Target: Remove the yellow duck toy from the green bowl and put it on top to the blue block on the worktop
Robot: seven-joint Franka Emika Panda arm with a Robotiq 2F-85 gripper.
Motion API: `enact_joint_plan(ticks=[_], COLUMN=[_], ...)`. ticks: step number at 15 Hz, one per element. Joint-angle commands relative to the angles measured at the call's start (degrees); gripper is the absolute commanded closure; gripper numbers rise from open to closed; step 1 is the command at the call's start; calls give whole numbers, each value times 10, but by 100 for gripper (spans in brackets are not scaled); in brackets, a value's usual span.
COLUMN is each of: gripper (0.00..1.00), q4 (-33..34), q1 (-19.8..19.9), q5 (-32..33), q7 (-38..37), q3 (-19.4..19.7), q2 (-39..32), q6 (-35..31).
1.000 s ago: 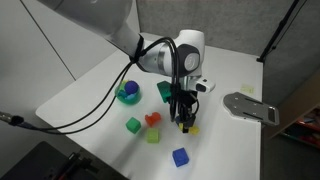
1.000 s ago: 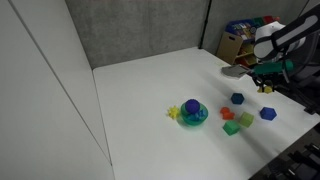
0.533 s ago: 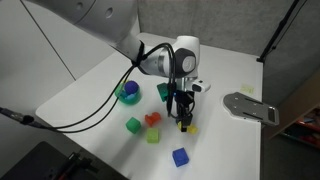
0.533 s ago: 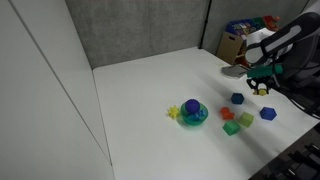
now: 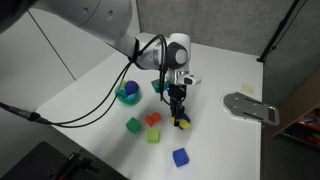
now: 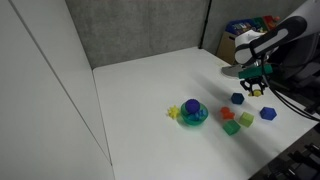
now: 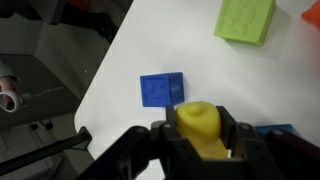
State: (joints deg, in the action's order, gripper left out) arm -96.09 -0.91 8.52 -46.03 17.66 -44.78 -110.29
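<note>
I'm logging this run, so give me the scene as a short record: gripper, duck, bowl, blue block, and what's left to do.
gripper: gripper shut on the duck, over the worktop
duck: duck out of the bowl, held between the fingers
bowl: bowl on the worktop, apart from the gripper
blue block: blue block on the worktop, nothing on top; in the wrist view it lies beyond the duck, not under it
left to do: probably line up over the block, then set the duck on it
</note>
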Motion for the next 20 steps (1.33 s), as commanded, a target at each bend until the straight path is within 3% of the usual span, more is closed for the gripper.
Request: enact_joint_plan(ticks=[1,15,16,20], gripper=[82,82,35,9], q4=[44,219,227,242], q1=[2,7,8,4], q5=[15,19,20,23], q7=[-12,-41,-42,-37], q3=[-5,-5,-6,-8], q2=[-24,-126,-129,-129], q6=[52,160,165,180])
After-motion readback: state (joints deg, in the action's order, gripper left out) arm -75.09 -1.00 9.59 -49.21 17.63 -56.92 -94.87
